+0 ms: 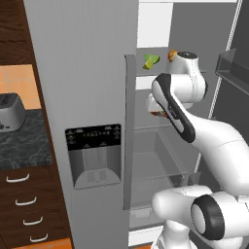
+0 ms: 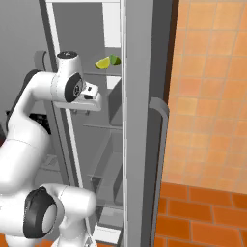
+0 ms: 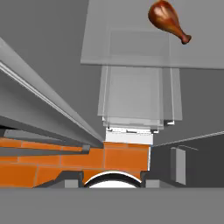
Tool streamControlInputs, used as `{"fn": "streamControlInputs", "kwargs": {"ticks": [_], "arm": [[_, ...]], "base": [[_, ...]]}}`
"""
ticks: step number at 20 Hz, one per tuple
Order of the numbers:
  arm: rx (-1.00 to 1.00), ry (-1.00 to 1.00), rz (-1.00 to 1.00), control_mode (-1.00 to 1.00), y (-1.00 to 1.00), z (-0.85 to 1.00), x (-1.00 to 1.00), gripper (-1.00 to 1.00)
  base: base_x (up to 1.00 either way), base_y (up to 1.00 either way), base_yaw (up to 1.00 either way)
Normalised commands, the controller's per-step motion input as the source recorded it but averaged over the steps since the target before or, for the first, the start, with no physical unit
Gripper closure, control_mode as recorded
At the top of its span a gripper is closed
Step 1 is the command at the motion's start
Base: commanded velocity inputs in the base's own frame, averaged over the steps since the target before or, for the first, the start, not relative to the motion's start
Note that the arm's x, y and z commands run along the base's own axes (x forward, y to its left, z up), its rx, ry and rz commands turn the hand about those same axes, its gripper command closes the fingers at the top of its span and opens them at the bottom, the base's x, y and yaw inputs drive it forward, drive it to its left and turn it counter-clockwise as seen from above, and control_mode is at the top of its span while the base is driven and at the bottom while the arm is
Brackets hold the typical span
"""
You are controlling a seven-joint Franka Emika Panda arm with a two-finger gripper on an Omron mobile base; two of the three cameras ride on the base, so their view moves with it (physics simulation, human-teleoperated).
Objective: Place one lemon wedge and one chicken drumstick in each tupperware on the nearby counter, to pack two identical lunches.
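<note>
Arm, white with dark joints, reaches up from the base into the open grey refrigerator [image 1: 82,73], elbow bent and wrist turned so the hand looks down through the stacked glass shelves to the orange tiled floor [image 3: 65,159]. The two-finger gripper [image 2: 88,110] hangs just inside the fridge's door edge; whether its jaws are parted or closed I cannot tell, and nothing shows between them. Ahead of the jaws and off to one side, a glossy brown chicken drumstick [image 3: 167,19] lies on a clear glass shelf [image 3: 131,39]. Above the hand, on an upper shelf, sit yellow-green lemon wedges [image 1: 151,60], possibly two, touching each other. The long grey door handle [image 1: 129,131] stands close beside the forearm. Well away to the left runs the black-and-grey marbled stone counter [image 1: 24,141] over dark drawers.
</note>
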Motion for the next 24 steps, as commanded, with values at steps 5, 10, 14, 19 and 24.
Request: {"fn": "streamControlInputs", "kwargs": {"ticks": [5,10,14,19,24], "arm": [[0.00,-0.17,0.00,-1.00,-0.08,0.11,-0.33,-1.00],[0.00,-0.39,0.00,-1.00,-0.02,0.55,-0.28,-1.00],[0.00,-0.36,0.00,-1.00,-0.02,0.59,-0.13,-1.00],[-0.01,-0.16,0.00,-1.00,-0.15,0.20,-0.03,-1.00],[-0.03,-0.16,-0.01,-1.00,-0.15,0.33,0.00,-1.00]], "base": [[0.00,0.00,0.00],[0.00,0.00,0.00],[0.00,0.00,0.00],[0.00,0.00,0.00],[0.00,0.00,0.00]]}}
